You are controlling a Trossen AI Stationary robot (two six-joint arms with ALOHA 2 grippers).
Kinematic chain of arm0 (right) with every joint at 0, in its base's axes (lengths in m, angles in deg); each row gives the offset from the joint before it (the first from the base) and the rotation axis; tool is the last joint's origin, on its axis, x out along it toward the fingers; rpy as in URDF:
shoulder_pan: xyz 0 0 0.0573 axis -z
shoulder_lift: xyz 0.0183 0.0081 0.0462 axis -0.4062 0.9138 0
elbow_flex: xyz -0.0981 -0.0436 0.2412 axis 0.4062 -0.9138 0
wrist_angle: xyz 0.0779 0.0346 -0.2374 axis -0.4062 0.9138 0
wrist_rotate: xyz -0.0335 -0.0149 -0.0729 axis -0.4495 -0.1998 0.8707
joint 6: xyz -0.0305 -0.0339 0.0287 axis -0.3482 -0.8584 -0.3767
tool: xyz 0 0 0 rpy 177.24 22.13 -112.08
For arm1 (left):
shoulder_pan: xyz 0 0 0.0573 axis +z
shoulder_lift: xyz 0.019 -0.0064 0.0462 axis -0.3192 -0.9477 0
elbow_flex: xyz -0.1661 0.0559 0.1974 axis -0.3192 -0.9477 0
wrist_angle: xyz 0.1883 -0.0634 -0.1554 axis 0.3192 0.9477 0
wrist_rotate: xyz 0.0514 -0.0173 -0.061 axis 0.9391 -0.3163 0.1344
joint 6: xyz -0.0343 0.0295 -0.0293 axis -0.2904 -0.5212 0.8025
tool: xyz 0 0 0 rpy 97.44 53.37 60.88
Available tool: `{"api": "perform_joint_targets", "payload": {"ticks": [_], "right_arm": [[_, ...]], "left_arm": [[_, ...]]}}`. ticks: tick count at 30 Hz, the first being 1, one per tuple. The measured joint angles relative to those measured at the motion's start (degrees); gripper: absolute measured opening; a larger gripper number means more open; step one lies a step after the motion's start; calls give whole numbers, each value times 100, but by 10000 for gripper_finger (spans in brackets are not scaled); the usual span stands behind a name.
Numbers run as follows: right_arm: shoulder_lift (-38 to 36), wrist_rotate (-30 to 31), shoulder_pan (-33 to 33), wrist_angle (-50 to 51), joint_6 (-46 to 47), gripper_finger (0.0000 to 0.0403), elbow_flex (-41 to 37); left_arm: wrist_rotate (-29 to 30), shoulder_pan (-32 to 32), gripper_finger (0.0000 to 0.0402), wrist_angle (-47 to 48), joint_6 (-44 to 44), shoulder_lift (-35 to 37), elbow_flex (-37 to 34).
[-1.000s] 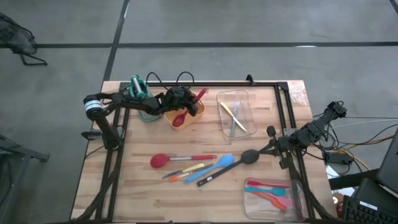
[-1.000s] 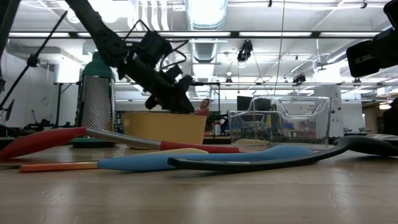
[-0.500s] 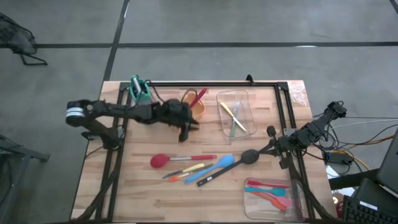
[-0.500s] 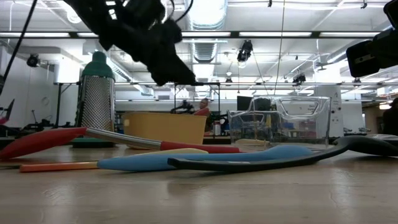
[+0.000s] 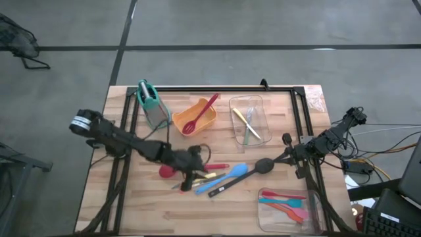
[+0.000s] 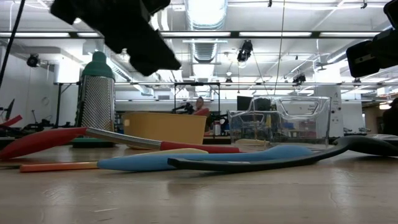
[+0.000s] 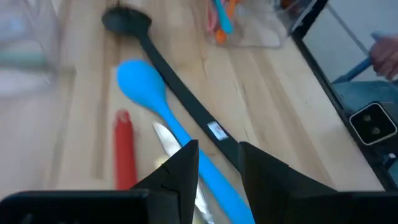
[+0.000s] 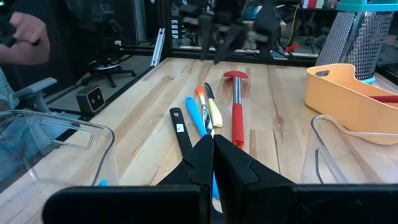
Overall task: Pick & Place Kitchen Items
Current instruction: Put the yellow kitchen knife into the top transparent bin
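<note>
Kitchen items are lying in a loose cluster near the middle of the wooden desk (image 5: 276,178): a red spoon with a metal shaft (image 5: 172,170), a slim orange utensil (image 5: 197,186), a knife with a pale yellow handle (image 5: 212,176), a light blue silicone spoon (image 5: 231,175) and a long black ladle (image 5: 258,167). All are resting flat, fanned close together, some touching.

Left gripper (image 5: 191,176) is hanging over this cluster, just above the handles, fingers parted about a third of the way and holding nothing. From the left wrist view the gap between its fingers (image 7: 186,168) is lining up over the blue spoon's handle (image 7: 155,99), with the black ladle (image 7: 174,102) running alongside.

Toward the far edge, an orange rectangular tub (image 5: 196,117) is holding a red spoon (image 5: 199,113) leaning out over its rim. A grey grater with a teal handle (image 5: 150,101) is standing beside it. A clear plastic tray (image 5: 250,120) is carrying small yellow and green pieces (image 5: 246,125).

Near the right front corner, a second clear tray (image 5: 287,204) is holding red, orange and teal spatulas (image 5: 289,203).

Right gripper (image 8: 213,144) is waiting at the desk's right edge, fingers pressed fully together, empty.
</note>
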Motion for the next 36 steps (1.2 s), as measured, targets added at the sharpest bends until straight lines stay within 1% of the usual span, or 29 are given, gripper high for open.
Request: {"api": "perform_joint_targets", "payload": {"ticks": [3, 6, 8, 12, 15, 20, 22, 27, 32, 36], "right_arm": [[0, 1, 0, 0, 0, 8, 0], [0, 1, 0, -1, 0, 8, 0], [0, 1, 0, 0, 0, 8, 0], [0, 2, 1, -2, 0, 8, 0], [0, 2, 1, -2, 0, 8, 0], [0, 1, 0, -4, -1, 8, 0], [0, 0, 0, -4, 0, 8, 0], [0, 1, 1, -4, 0, 8, 0], [0, 0, 0, -3, 0, 8, 0], [0, 0, 1, -4, 0, 8, 0]], "left_arm": [[431, -304, 120, -74, 509, -272, 27], [900, -439, 120, -79, 865, -568, 109], [1006, -439, 120, -83, 1006, -779, 157], [1022, -436, 120, -73, 1165, -1217, 240], [1106, -436, 120, -31, 1266, -1415, 323], [1695, -436, 120, 329, 1301, -1507, 402], [1663, -426, 120, 500, 1329, -1507, 407], [1110, -445, 120, 467, 1408, -1599, 390], [1109, -437, 120, 418, 1544, -1821, 399], [1196, -425, 120, 352, 1481, -1922, 413]]}}
